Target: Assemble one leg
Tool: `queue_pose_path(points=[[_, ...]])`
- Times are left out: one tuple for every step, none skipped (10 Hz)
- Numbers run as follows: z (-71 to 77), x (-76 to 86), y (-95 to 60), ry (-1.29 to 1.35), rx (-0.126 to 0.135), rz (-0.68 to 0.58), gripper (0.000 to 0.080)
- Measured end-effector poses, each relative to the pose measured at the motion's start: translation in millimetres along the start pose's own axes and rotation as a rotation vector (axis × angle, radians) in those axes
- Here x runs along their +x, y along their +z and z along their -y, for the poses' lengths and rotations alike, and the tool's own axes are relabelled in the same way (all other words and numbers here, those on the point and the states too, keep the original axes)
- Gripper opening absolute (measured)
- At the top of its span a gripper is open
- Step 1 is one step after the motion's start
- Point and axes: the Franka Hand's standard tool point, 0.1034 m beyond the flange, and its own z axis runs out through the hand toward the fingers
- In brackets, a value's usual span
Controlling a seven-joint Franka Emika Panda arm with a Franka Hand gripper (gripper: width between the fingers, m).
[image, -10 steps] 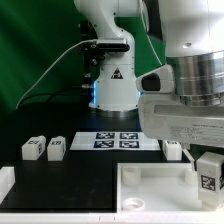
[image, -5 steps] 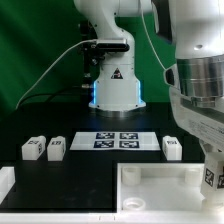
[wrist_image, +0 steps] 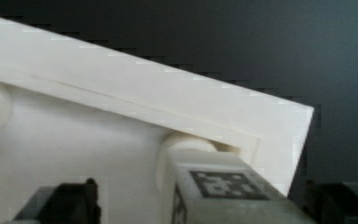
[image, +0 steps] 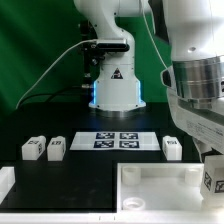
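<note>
My gripper is at the exterior view's right, opening around a leg, a small white post with a square tag. It has the leg over the front right corner of the white panel. In the wrist view the leg stands between my dark fingers at the panel's corner; I cannot tell whether its lower end touches the panel. Two more legs lie at the left, and one lies just behind the panel.
The marker board lies in front of the robot base. A white rim shows at the front left corner. A green curtain hangs behind.
My gripper has moved slightly to the exterior view's right with the leg. The other legs have not moved.
</note>
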Motion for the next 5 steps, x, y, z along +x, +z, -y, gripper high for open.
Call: queue_pose_path(points=[[-0.7,0.4,-0.4,-0.095,-0.006,0.003,0.0637],[-1.8,1.1,-0.7,-0.198,-0.013,0.007,0.0637],[-2.7,-2.7,-1.2,-0.254,-0.032,0.02,0.0647],[-0.9,-7.7,-1.6,-0.311,-0.035,0.016,0.0647],[-0.8,-11.8,-0.6,-0.5,-0.046,0.003,0.0649]])
